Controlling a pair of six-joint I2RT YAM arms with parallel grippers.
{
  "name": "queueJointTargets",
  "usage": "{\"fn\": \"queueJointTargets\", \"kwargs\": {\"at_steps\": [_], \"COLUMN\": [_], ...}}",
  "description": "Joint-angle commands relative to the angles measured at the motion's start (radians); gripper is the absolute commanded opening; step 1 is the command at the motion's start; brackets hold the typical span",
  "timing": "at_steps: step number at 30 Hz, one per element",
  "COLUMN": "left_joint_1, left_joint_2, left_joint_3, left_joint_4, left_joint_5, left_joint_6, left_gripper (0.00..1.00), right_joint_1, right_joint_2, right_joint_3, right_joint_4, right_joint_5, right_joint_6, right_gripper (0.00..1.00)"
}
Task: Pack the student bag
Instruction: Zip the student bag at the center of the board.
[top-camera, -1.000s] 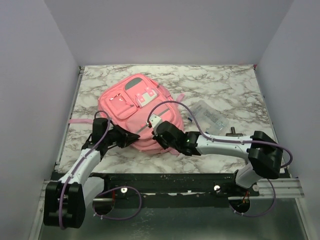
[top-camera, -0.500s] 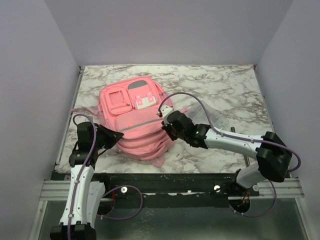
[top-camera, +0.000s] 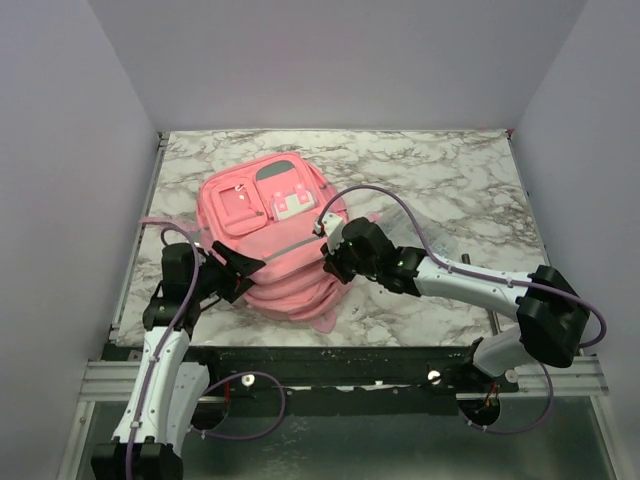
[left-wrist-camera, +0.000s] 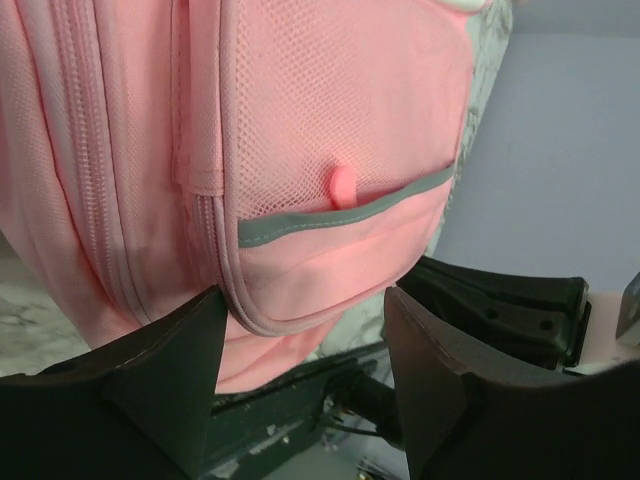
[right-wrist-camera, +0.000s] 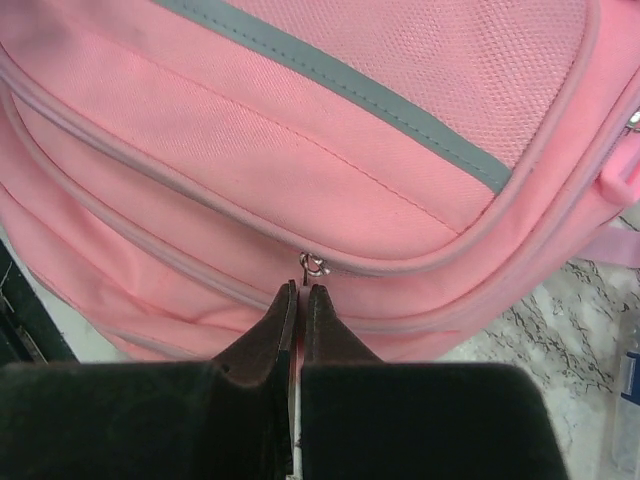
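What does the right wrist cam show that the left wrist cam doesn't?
Right wrist only: a metal zipper ring on a seam of the student bag, just above the right gripper's shut jaws. Whether they pinch its tab is unclear.
Left wrist only: the left gripper, jaws open with a bag corner showing between them, a mesh pocket with a pink bump above its grey band, and the wall.
Both: the right gripper, pink bag fabric, grey trim, a bit of marble table.

pink student bag lying flat on a marbled table, front pockets facing up, left gripper at its near left edge, right gripper against its near right side, clear packet partly hidden behind the right arm
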Motion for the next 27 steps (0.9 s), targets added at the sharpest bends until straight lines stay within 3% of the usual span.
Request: {"fn": "queueJointTargets", "kwargs": {"at_steps": [1, 4, 6, 9, 12, 20, 24, 27], "left_joint_1": [-0.195, -0.301, -0.313, -0.313, -0.324, -0.462, -0.588, -0.649], "left_joint_2": [-0.03, -0.039, -0.061, -0.085, -0.022, 0.118, 0.1, 0.141], "left_joint_3": [-0.088, -0.091, -0.066, -0.005, 0.055, 0.317, 0.349, 0.341], "left_joint_4": [0.123, 0.135, 0.114, -0.008, 0.06, 0.035, 0.025, 0.019], "left_joint_5": [0.093, 0.021, -0.035, -0.182, -0.16, -0.219, -0.317, -0.295], "left_joint_6": [-0.37, -0.496, -0.476, -0.389, -0.204, 0.398, 0.781, 0.954], "left_gripper": [0.64, 0.63, 0.62, 0.69, 0.69, 0.71, 0.71, 0.68], "right_joint_1": [0.01, 0.01, 0.01, 0.01, 0.011, 0.01, -0.006, -0.025], "right_joint_2": [-0.02, -0.016, -0.023, -0.047, -0.074, -0.105, -0.111, -0.125], "right_joint_3": [0.006, 0.009, 0.003, -0.026, -0.041, -0.074, -0.094, -0.1], "right_joint_4": [0.108, 0.09, 0.078, 0.083, 0.071, 0.104, 0.147, 0.178], "right_joint_5": [-0.117, -0.114, -0.113, -0.06, -0.04, -0.084, -0.143, -0.191], "right_joint_6": [-0.011, -0.02, -0.025, -0.009, -0.001, 0.041, 0.069, 0.097], "right_gripper": [0.01, 0.01, 0.01, 0.01, 0.0, 0.01, 0.01, 0.01]}}
